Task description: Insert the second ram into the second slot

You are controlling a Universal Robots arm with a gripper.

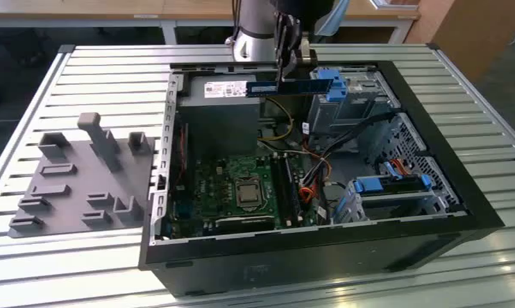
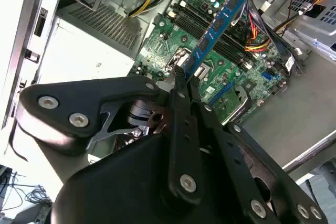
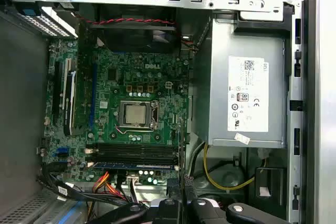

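Note:
The second ram (image 1: 300,86) is a thin dark-blue stick held level above the open computer case, over the gap beside the power supply at the far side. My gripper (image 1: 283,78) is shut on it near its middle. In the second wrist view the fingers (image 2: 181,85) pinch the ram (image 2: 218,24) near its middle, and one half points out over the green motherboard. The black memory slots (image 1: 288,184) lie beside the processor socket, well below the stick. In the first wrist view the slots (image 3: 136,153) run in a row, and one next to them holds a blue stick (image 3: 134,164).
The grey power supply (image 3: 247,93) fills one side of the case (image 1: 326,247). Light-blue drive brackets (image 1: 394,183) and loose cables (image 1: 321,170) crowd the exterior view's right. A grey parts fixture (image 1: 77,186) lies on the slatted table at the exterior view's left.

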